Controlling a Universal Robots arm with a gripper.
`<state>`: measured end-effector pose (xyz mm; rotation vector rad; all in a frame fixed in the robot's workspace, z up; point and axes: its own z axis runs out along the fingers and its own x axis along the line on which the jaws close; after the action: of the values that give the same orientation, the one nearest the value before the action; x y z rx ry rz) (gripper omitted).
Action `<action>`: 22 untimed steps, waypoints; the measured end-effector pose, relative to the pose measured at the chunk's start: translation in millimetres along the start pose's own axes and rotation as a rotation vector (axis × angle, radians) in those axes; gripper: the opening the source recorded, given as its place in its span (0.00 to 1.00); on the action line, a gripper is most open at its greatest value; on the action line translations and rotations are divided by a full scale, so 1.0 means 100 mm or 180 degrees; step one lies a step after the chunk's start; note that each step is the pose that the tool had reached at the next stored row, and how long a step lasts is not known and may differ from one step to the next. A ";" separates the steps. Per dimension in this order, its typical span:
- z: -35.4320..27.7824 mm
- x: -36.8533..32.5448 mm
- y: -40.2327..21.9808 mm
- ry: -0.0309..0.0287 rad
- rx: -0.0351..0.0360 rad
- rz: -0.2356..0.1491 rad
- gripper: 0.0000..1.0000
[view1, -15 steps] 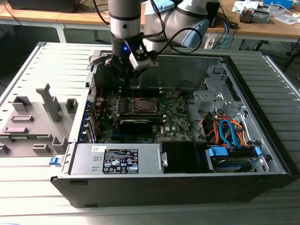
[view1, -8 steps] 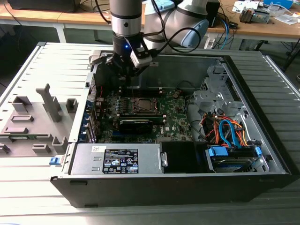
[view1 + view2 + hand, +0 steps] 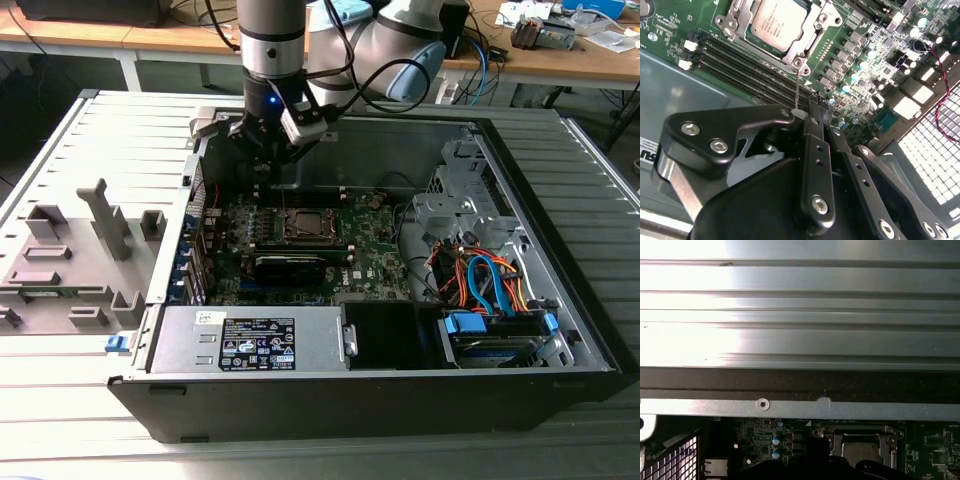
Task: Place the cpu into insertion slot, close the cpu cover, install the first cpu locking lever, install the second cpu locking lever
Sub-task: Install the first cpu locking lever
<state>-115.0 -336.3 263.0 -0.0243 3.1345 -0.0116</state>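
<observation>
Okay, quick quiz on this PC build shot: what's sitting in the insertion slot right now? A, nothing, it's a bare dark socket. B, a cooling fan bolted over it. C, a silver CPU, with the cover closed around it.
C: in the second wrist view the silver CPU lies in the insertion slot, with the metal cover framing its edges, and no fan sits over it.

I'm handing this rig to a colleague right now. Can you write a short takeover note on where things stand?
Gripper: fingers closed together on a thin wire lever beside the socket.
CPU: already seated in the insertion slot on the motherboard, metal cover frame around it.
Arm hangs over the case's far edge, above the socket.
Done: CPU placed.
Left: whether cover and either locking lever are latched can't be judged; check both.
</observation>
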 end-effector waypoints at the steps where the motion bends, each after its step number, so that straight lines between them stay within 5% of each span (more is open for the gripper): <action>1: 0.000 -0.002 0.000 0.0000 0.0000 0.0000 0.11; 22: 0.001 -0.073 -0.001 0.0000 0.0000 0.0000 0.11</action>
<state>-107.6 -336.3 263.0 -0.0243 3.1345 -0.0116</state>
